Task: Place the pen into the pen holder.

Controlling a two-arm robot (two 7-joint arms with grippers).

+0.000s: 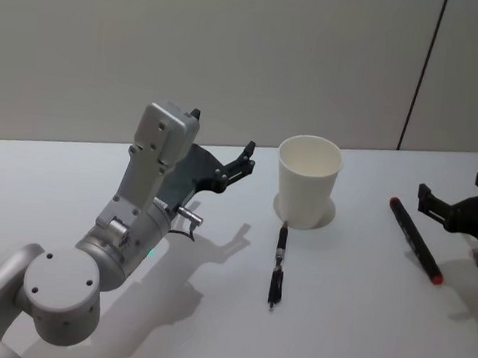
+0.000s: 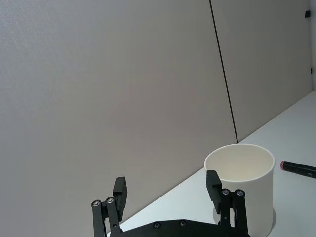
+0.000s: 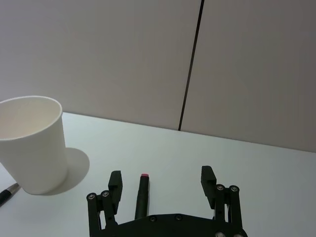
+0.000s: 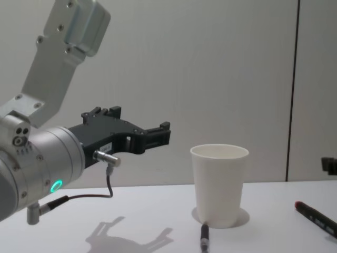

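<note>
Pen holder on white table, grey wall

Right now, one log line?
left gripper: jaws open, raised left of pen holder | right gripper: jaws open, by red-tipped marker | black pen: lying ungrasped

Probably lab: bare panelled wall

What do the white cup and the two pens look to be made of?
The white cup looks like matte paper: thin wall, rolled rim, no gloss. The slim black pen before it seems partly metal, going by its silvery bands; plastic is possible. The thicker black marker with red ends is probably plastic, judging by its smooth uniform barrel.
</note>
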